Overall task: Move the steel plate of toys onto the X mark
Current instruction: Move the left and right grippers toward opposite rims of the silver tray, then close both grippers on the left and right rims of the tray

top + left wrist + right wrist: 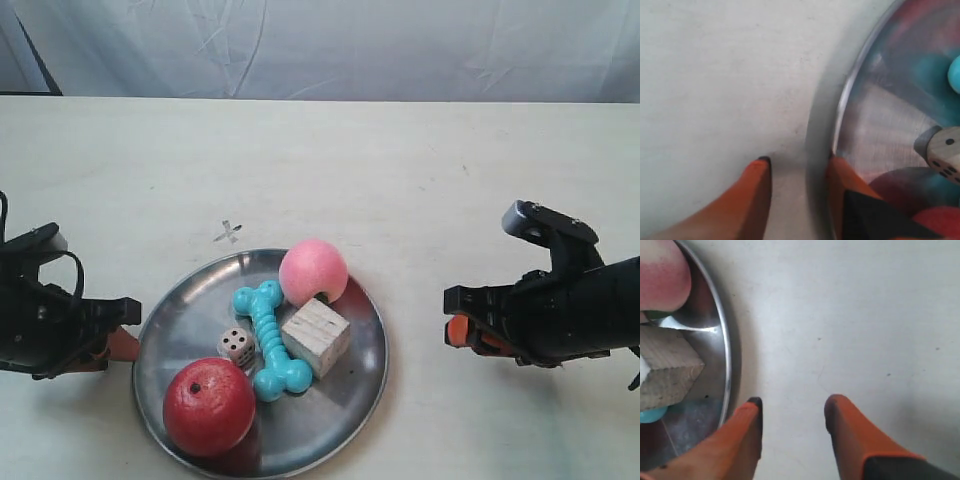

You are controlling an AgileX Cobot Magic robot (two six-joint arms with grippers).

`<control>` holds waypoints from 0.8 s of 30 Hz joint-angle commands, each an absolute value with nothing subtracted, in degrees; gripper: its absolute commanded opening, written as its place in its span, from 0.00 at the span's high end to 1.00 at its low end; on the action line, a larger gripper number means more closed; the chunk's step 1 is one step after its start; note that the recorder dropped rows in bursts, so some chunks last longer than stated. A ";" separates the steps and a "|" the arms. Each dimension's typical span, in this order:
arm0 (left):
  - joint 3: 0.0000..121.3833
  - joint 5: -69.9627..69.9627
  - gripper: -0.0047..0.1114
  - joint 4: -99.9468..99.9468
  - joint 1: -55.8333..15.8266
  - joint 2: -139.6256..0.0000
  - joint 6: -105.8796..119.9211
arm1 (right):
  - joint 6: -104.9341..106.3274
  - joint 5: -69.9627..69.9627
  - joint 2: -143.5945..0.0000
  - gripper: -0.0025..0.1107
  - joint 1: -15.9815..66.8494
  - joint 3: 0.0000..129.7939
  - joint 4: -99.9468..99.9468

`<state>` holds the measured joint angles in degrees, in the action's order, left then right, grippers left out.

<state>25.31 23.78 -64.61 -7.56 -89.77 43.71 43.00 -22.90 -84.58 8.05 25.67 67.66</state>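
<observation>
The round, shiny steel plate [330, 425] sits on the cream table [450, 170] with 5 toys: red ball [208, 406], pink ball [313, 271], teal rubber bone [270, 340], pale wooden cube [316, 336] and spotted die [237, 347]. The faint pen-drawn X mark [228, 232] lies just outside its rim. The left end effector [797, 160] is spread, 1 finger at the rim. The right end effector [794, 401], also spread, is over bare table beside the plate.

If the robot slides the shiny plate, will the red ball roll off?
It would probably roll a bit: the red ball is round and sits loose on the smooth steel plate. It likely stays aboard, since the raised rim is right beside it. A sudden jerk might hop it over, though.
</observation>
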 commanded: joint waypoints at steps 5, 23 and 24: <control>28.23 28.07 0.63 -64.42 -7.52 -93.48 44.65 | 44.78 -23.86 -87.79 0.59 8.12 25.97 70.28; 29.00 29.55 0.63 -68.71 -7.52 -93.96 48.96 | 75.44 -38.24 -103.00 0.59 8.12 26.56 99.95; 29.00 29.55 0.63 -68.71 -7.52 -93.96 48.96 | 75.44 -38.83 -103.68 0.59 8.12 26.67 99.95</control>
